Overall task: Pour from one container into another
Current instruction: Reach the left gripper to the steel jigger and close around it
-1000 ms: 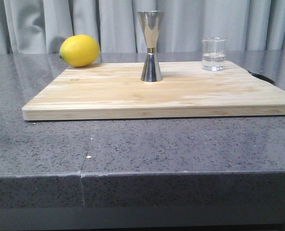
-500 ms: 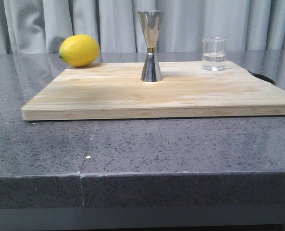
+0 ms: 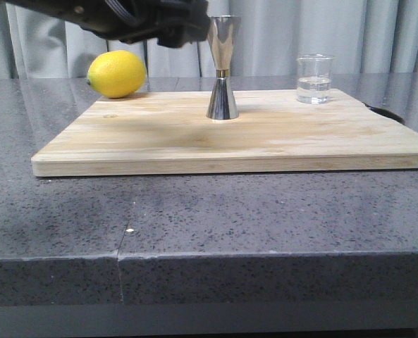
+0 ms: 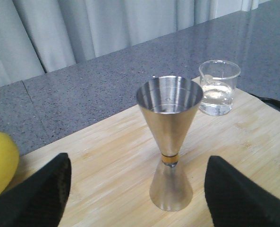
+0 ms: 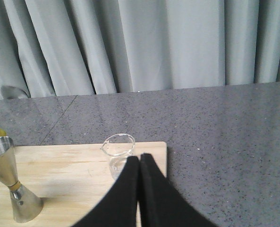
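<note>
The jigger stood upright on the wooden board, its long axis vertical, directly ahead of the left end effector, whose dark fingers were spread wide apart on either side of it without touching. In the front view the left arm reached in high, just beside the jigger's upper cone. The beaker sat well apart toward the robot's right, near the board's far corner, with clear liquid low inside it. The right end effector pointed at the beaker with its fingers pressed together; how near it stood was hard to judge, since the front view did not show it. The jigger was polished steel, hourglass-shaped with a brass-toned waist; the beaker thin, smooth glass with a flared lip. A lemon rested on the board's far left corner.
</note>
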Robot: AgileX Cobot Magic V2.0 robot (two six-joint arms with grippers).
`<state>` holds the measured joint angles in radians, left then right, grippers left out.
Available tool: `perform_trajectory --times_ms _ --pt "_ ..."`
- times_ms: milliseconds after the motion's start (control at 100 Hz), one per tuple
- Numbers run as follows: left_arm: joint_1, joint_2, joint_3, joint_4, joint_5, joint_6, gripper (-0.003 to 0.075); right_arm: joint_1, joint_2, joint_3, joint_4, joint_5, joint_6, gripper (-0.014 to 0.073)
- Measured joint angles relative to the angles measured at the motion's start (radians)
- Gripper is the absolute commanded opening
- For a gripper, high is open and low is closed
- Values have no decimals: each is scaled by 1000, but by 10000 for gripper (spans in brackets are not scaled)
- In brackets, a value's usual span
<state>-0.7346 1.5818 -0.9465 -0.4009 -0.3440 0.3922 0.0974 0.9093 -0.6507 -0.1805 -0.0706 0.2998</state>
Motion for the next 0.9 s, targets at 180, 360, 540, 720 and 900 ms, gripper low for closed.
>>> perform_trajectory --times_ms 180,360,540,720,900 --pt "-18 66 -2 1 -75 -43 537 0 0 0 0 0 0 -71" --pt "-19 122 -2 50 -143 -159 537 0 0 0 0 -2 0 -71" --pt "-19 167 -2 121 -203 -257 537 0 0 0 -1 -8 0 -71" --pt "-19 185 -2 165 -215 -289 537 0 0 -2 -1 -17 0 -71" --pt "-19 191 -10 188 -245 -329 537 0 0 -2 -1 -21 0 -71"
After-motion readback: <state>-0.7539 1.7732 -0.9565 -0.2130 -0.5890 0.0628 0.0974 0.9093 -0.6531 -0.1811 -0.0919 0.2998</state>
